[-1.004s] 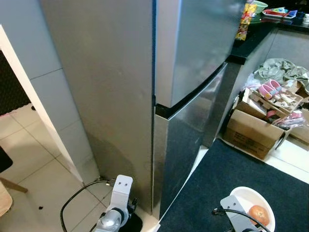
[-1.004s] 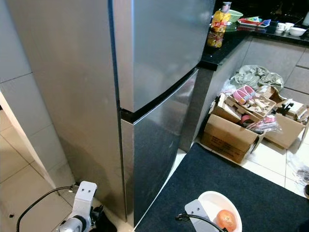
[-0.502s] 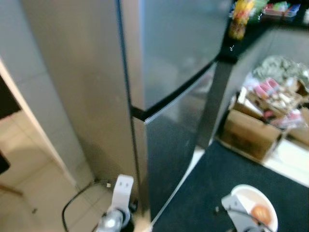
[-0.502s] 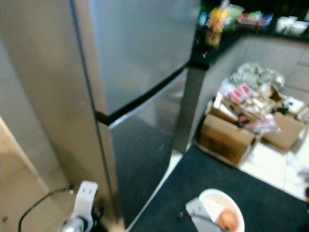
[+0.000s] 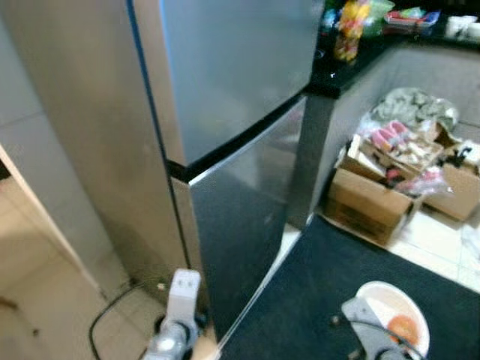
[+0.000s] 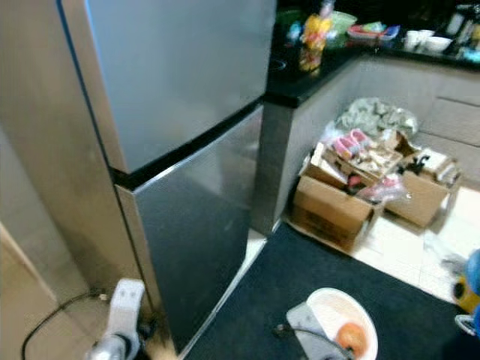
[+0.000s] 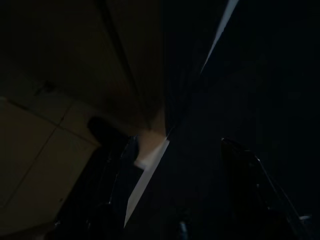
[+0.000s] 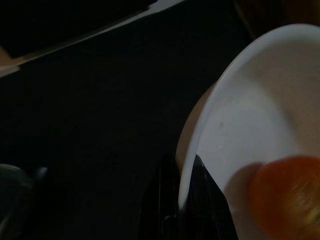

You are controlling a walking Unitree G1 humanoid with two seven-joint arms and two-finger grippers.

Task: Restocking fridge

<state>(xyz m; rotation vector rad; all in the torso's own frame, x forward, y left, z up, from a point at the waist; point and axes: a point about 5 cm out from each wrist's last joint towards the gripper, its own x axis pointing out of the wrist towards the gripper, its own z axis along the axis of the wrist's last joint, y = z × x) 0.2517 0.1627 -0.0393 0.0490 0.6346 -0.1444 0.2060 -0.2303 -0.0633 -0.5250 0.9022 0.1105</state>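
Fridge (image 5: 225, 97) closed, two steel doors, upper and lower, standing at the end of a dark table (image 6: 315, 75). On that table's near edge: a yellow bottle or packet (image 6: 313, 41), blurred; farther back a green bowl (image 6: 341, 19) and white cups (image 6: 424, 41).

Right gripper (image 8: 187, 200) low at the robot's right front, over a black floor mat (image 5: 315, 300). Its fingers (image 8: 207, 205) clenched on the rim of a white bowl (image 8: 250, 130), one finger inside the rim and one outside. Bowl carries one orange-red round fruit (image 8: 287, 192), tomato-like, resting near the bowl's middle; the same bowl and fruit show beside the right wrist in the head views.

Left gripper (image 7: 175, 200) hangs low by the fridge's bottom corner, above the tan tile floor (image 5: 45, 300). Wrist view very dark; two black fingers (image 7: 250, 175) apart, released, grasping nothing. A black cable (image 5: 112, 315) loops near the left wrist.

Right of the fridge, against the table's front: open cardboard boxes (image 5: 371, 202) full of jumbled items, a grey-green cloth heap (image 5: 416, 109) behind them. Head views are motion-blurred.
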